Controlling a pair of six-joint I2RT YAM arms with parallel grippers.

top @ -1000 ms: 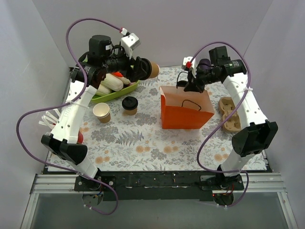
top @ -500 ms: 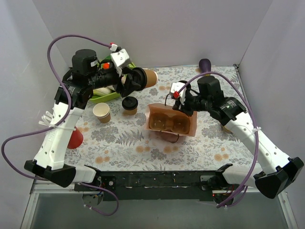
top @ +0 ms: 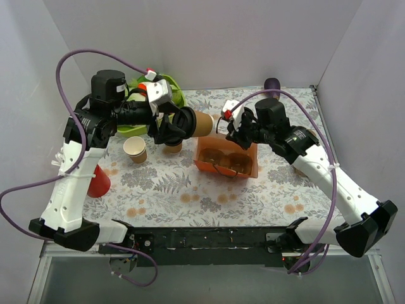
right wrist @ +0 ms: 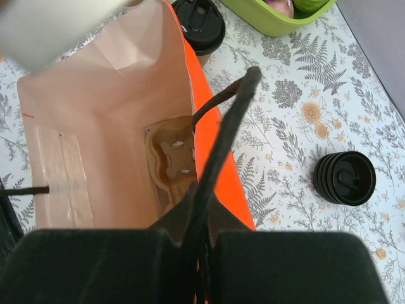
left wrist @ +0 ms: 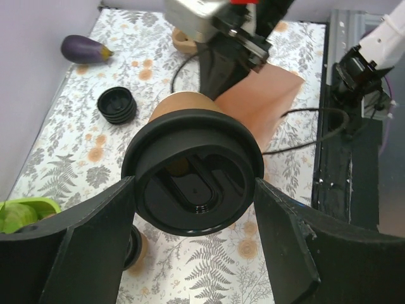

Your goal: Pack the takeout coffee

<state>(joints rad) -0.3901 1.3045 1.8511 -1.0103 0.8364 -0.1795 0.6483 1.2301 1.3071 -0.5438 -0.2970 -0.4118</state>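
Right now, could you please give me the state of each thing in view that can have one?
Lidded brown kraft-paper cup: on its side, held in the left gripper.
Orange paper bag: mouth open, cardboard cup carrier inside.
Black bag handle: pinched in the shut right gripper.
Second kraft cup: upright, unlidded, on the table.
Third kraft cup: upright, lidded.
Stack of black lids: lying loose.

White arms, black joints, purple cables
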